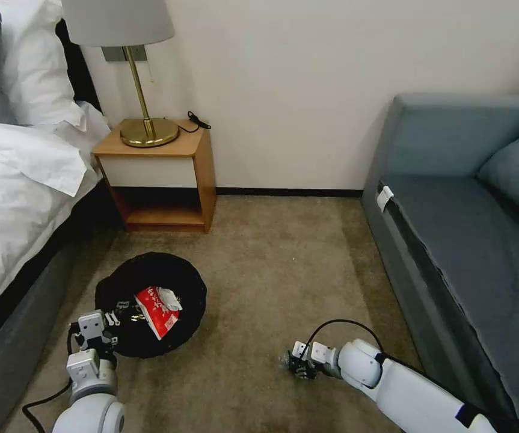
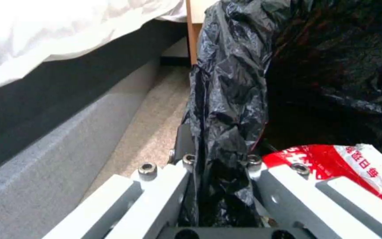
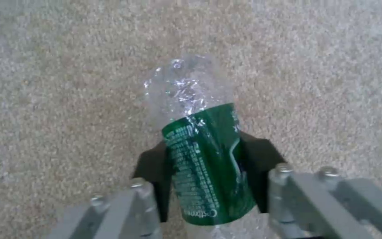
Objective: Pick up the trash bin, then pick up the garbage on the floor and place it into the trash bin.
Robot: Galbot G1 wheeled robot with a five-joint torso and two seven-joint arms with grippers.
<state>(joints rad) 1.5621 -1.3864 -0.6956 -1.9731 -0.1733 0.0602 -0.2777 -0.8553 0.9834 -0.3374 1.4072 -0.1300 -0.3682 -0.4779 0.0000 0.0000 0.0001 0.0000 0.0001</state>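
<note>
The right pincer point(image 3: 206, 186) was closing on the clear green-labelled bottle point(image 3: 202, 146), its long axis running out between the fingers, low over the carpet, while the bag-lined trash bin point(image 1: 151, 304) lay leftward, its rim pinched by the left pincer point(image 1: 112, 319).

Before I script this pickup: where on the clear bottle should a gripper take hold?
Around the green-labelled middle of the bottle, coming from above. It lies flat on the carpet, so its round sides are free; the right gripper already straddles it there.
</note>
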